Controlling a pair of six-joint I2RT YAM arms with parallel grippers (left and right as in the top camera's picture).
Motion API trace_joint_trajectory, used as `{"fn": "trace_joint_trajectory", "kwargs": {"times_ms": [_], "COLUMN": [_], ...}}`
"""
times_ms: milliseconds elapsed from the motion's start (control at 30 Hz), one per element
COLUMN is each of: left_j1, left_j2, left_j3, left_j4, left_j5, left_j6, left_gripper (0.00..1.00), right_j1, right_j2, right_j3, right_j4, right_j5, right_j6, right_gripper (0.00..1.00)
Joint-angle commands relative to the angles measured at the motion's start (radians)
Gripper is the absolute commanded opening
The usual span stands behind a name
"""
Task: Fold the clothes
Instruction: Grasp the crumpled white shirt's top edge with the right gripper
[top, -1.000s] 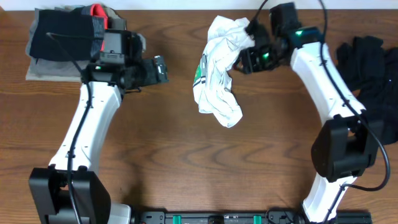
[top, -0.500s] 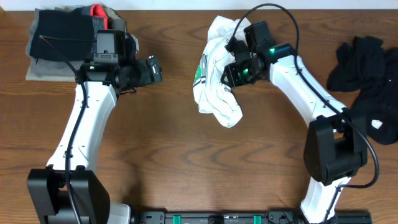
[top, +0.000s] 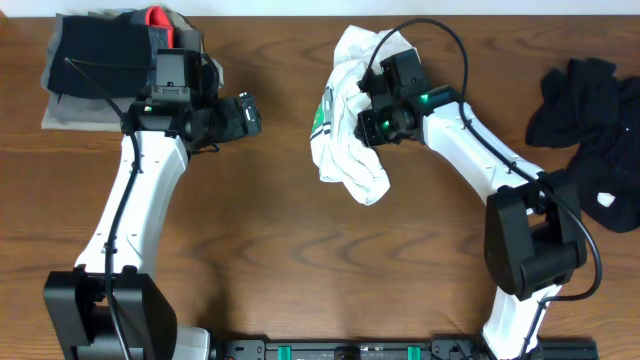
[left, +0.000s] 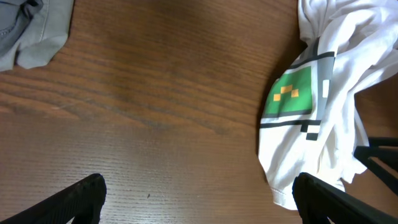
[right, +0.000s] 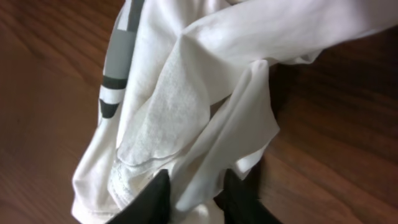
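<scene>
A crumpled white T-shirt (top: 348, 115) with a green pixel print lies at the middle back of the wooden table. My right gripper (top: 370, 122) sits on the shirt's right side. In the right wrist view its fingers (right: 194, 200) are closing on a fold of the white T-shirt (right: 186, 93). My left gripper (top: 250, 112) is open and empty, hovering over bare wood left of the shirt. In the left wrist view its fingers (left: 199, 202) are spread wide, with the shirt (left: 323, 93) and its green print at the right.
A stack of folded dark and grey clothes (top: 95, 60) with a red item on top lies at the back left; its grey edge (left: 31, 31) shows in the left wrist view. A heap of black clothes (top: 590, 110) lies at the right edge.
My right gripper has moved left and down from the shirt's top right corner onto its right side. The left arm shifted slightly left. The shirt has barely changed shape.
</scene>
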Motion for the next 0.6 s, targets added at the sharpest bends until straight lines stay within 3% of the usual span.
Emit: {"fn": "trace_joint_trajectory", "kwargs": {"times_ms": [0, 133, 333, 567], "left_j1": [0.004, 0.004, 0.004, 0.004], "left_j2": [0.000, 0.000, 0.000, 0.000], "left_j3": [0.020, 0.020, 0.020, 0.020], "left_j4": [-0.004, -0.004, -0.003, -0.003], "left_j5": [-0.006, -0.006, -0.006, -0.013], "left_j6": [-0.009, -0.009, -0.005, -0.005], "left_gripper": [0.96, 0.96, 0.96, 0.96], "right_j1": [0.010, 0.010, -0.017, -0.158], "right_j2": [0.010, 0.019, -0.009, -0.127], "right_j3": [-0.007, -0.007, 0.018, 0.192], "right_j4": [0.007, 0.016, 0.049, -0.037], "right_j5": [0.010, 0.010, 0.038, 0.092], "right_j6": [0.008, 0.008, 0.012, 0.011], "right_gripper": [0.18, 0.01, 0.01, 0.01]}}
